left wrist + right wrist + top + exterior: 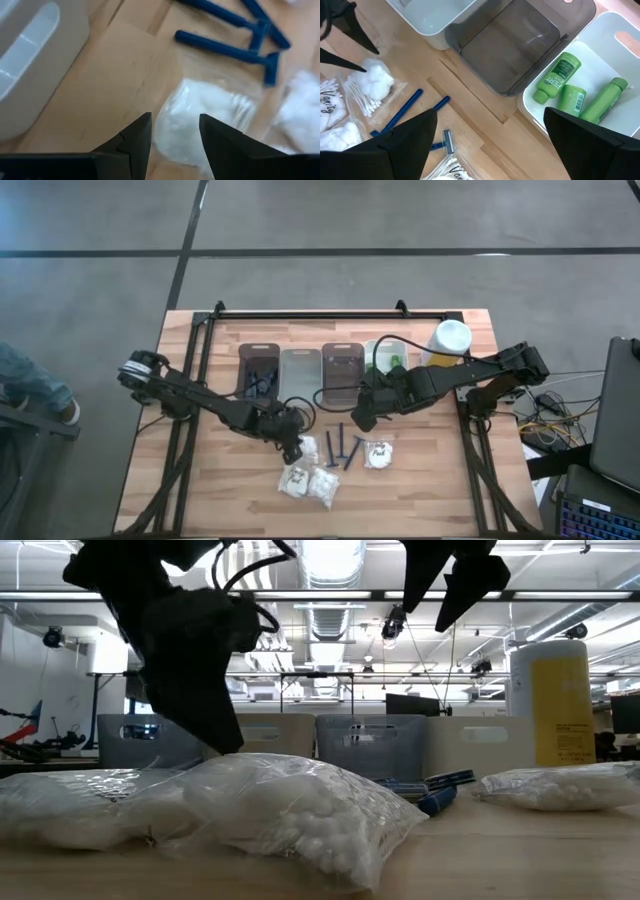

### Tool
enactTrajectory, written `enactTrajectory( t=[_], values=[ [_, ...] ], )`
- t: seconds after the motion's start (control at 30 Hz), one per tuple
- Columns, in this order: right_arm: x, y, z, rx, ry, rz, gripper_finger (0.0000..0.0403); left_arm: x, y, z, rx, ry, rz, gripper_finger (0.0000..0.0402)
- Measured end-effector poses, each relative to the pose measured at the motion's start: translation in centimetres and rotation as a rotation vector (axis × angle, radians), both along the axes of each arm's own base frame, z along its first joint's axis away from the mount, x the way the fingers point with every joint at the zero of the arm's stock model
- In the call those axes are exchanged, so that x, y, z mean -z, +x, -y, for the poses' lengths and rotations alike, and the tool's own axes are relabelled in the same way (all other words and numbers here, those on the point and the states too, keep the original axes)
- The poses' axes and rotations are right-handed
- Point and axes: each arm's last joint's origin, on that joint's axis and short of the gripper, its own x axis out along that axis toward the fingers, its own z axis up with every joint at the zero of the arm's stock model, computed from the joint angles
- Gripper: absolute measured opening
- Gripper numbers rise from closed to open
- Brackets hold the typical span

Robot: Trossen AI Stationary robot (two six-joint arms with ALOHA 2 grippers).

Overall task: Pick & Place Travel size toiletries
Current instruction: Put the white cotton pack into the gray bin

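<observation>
Several white plastic-wrapped packets lie flat on the wood: one (308,448) under my left gripper, two (310,483) nearer the near edge, one (378,452) to the right. Dark blue razors (343,445) lie between them. Green bottles (570,85) lie in the white bin (625,50). My left gripper (175,132) is open and low, its fingertips either side of a packet (200,115); I see no touch. My right gripper (490,145) is wide open, raised above the table near the grey bin (515,55). In the low view it hangs high (450,580).
Four bins stand in a row along the far side: dark (260,370), clear (300,370), grey (342,368), white (390,358). A tall yellow canister with a white lid (450,340) stands at the far right. Bare wood lies left of the packets.
</observation>
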Motion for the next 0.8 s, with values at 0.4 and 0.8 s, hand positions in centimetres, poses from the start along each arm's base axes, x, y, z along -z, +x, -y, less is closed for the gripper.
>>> enactTrajectory(
  t=[0.4, 0.8],
  values=[
    [0.0, 0.0, 0.0, 0.000, 0.000, 0.002, 0.0364, 2.8, 0.9, 1.2, 0.135, -0.248, -0.093, 0.0170],
    [0.1, 0.0, 0.0, 0.000, 0.000, 0.001, 0.0364, 2.5, 0.7, 1.3, 0.140, -0.181, -0.071, 0.0040]
  ],
)
